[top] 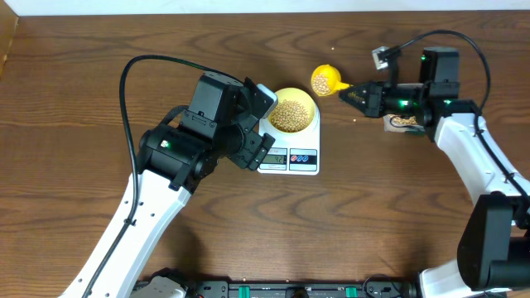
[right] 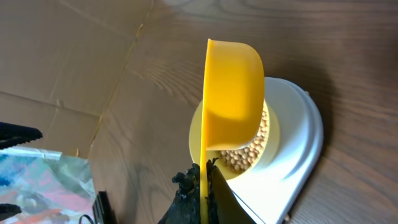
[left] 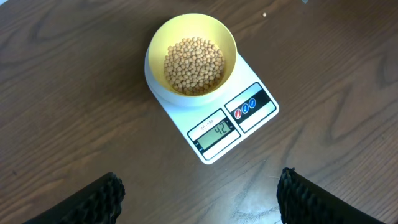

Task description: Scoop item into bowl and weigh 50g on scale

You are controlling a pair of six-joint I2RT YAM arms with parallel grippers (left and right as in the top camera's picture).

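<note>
Digital kitchen scale [top: 288, 155] sat on the wooden table [top: 83, 74] near centre, display end toward the robot. The pale yellow bowl [top: 308, 101] rested on the scale's platform, on the end away from the display, and held a loose heap of tan beans [top: 290, 114] that covered its floor and stayed well below the rim. From the left wrist view the LCD display [left: 214, 135] showed two digits, apparently 42, though the second digit was not fully certain; red and blue buttons lay just beside it. The left gripper [left: 199, 180] hung over the table on the display side of the scale, fingers [left: 99, 199] spread wide apart with nothing between them, touching neither scale nor bowl. The right gripper [top: 351, 92] was clamped tight on the handle of the yellow measuring scoop [top: 326, 80], fingertips pinched fully together on it. The scoop's cup lay just beyond the bowl's rim on the right arm's side, not over the heap; the right wrist view showed it edge-on, with bowl and beans behind it. A clear tub [top: 403, 122] holding more beans sat partly hidden under the right arm. One stray bean [top: 358, 115] lay on the table between scale and tub.
</note>
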